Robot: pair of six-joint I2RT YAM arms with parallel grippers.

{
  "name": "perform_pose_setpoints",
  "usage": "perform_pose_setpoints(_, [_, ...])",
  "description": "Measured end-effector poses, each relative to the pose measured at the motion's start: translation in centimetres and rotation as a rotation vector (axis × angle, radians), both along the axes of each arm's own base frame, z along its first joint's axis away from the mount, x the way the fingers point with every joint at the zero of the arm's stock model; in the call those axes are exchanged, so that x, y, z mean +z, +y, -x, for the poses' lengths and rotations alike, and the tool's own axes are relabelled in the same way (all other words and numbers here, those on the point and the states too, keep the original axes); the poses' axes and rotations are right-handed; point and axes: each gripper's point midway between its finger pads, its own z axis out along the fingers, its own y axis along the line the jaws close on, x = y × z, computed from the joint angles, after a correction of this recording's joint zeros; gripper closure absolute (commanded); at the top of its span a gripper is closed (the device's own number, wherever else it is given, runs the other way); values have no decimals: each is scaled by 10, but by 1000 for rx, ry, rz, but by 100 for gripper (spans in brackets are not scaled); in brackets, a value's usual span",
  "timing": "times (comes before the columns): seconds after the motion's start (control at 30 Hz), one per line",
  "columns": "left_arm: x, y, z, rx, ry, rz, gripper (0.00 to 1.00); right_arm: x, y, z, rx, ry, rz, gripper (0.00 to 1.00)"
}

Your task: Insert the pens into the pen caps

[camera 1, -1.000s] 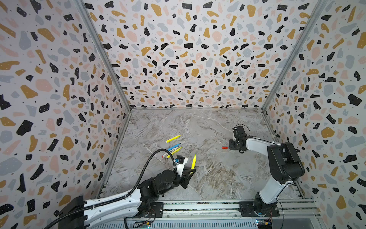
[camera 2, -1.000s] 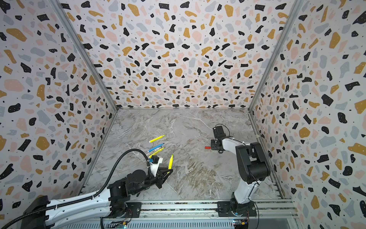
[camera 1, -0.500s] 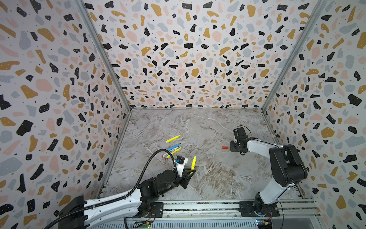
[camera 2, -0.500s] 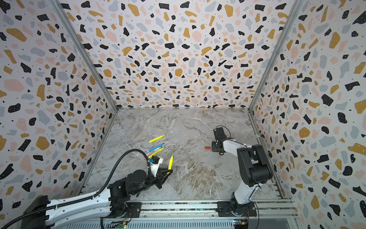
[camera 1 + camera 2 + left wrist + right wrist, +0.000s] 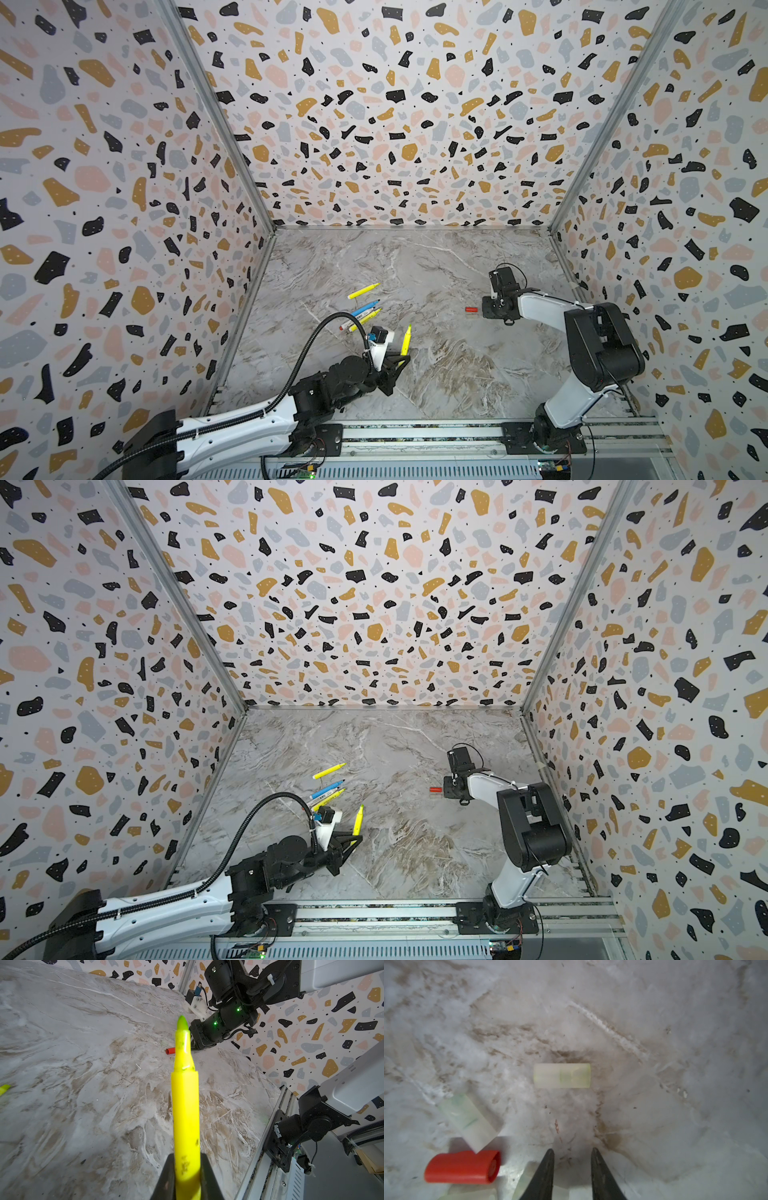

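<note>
My left gripper (image 5: 400,360) (image 5: 352,841) (image 5: 186,1167) is shut on a yellow pen (image 5: 406,338) (image 5: 358,820) (image 5: 185,1105) that stands tip up above the near left of the table. Four more pens lie left of centre: a yellow one (image 5: 363,291), a blue one (image 5: 365,308), a white one with a red end and another yellow one (image 5: 366,318). My right gripper (image 5: 485,311) (image 5: 572,1150) points down at the table beside a red pen cap (image 5: 471,309) (image 5: 435,790) (image 5: 460,1167), jaws parted over bare table. Two pale pen caps (image 5: 561,1075) (image 5: 467,1120) lie beyond its fingertips. Another pale shape is half hidden behind a finger.
Patterned walls (image 5: 395,124) close in the marble table (image 5: 436,374) on three sides. A metal rail (image 5: 415,432) with both arm bases runs along the near edge. The right arm's elbow (image 5: 602,345) stands high at the right.
The right arm has shifted only slightly over the caps. The left gripper holds the yellow pen in the same place.
</note>
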Motion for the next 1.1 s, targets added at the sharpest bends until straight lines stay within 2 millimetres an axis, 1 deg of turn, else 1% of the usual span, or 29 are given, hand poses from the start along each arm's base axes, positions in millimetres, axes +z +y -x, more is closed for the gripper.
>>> perform_pose_setpoints(0.07, [0, 0, 0, 0, 1, -1, 94, 0, 0, 0, 0, 1, 1, 65])
perform_pose_setpoints(0.17, [0, 0, 0, 1, 0, -1, 94, 1, 0, 1, -2, 9, 3, 52])
perform_pose_setpoints(0.23, [0, 0, 0, 2, -1, 1, 93, 5, 0, 2, -3, 12, -3, 48])
perform_pose_setpoints(0.33, [2, 1, -1, 5, -4, 4, 93, 21, 3, -6, -6, -7, -47, 41])
perform_pose_setpoints(0.4, [2, 1, -1, 8, -5, 4, 93, 38, 4, -21, -14, -44, -97, 39])
perform_pose_setpoints(0.5, [2, 2, -2, 15, -7, 2, 94, 57, 7, -37, -20, -86, -173, 36])
perform_pose_setpoints(0.57, [1, 3, -3, 19, -8, 0, 94, 63, 8, -42, -22, -97, -207, 35])
perform_pose_setpoints(0.77, [1, 3, -3, 24, -12, -6, 93, 59, 20, -39, -9, -62, -293, 34])
perform_pose_setpoints(0.9, [1, 4, -4, 26, -15, -9, 94, 54, 25, -37, -12, -44, -323, 34])
perform_pose_setpoints(0.97, [1, 4, -4, 28, -17, -10, 94, 50, 25, -37, -17, -37, -331, 34])
perform_pose_setpoints(1.1, [1, 4, -5, 29, -20, -11, 94, 37, 24, -37, -34, -13, -341, 35])
